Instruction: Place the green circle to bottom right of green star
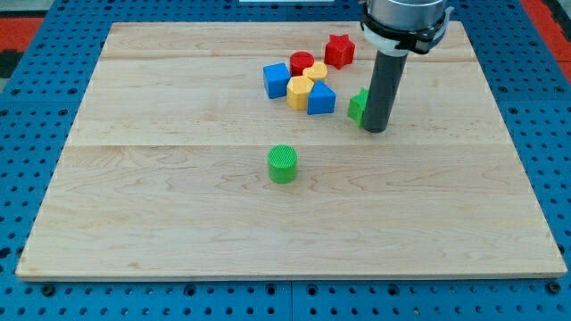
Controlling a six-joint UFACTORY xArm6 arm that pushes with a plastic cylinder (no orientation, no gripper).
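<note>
A pale wooden board (178,205) fills most of the frame, resting on a blue perforated surface (27,107) that shows along every edge. Near the centre in the upper part of the frame sits a tight cluster of blocks: a blue cube (276,79) at its left end, a red cylinder (302,63) just behind it, a yellow hexagonal block (300,91) and a second yellow block (316,72) packed in the middle, and a blue block with a sloped top (321,98) at the cluster's right. A red star-shaped block (339,50) stands slightly apart, toward the frame's top. Below the cluster, near the middle of the frame and well clear of everything else, the green circle (283,164) stands alone on the bare wood. To the right, the arm drops straight down from the frame's top edge, its grey collar and white ring cropped at the top, the dark rod held vertical. My tip (376,130) meets the board just right of the green star (357,106), which is partly hidden behind the rod; contact between the two cannot be confirmed. The arm carries no jaws, only the plain rod. The green circle lies to the lower left of the green star, well apart from it and from my tip.
</note>
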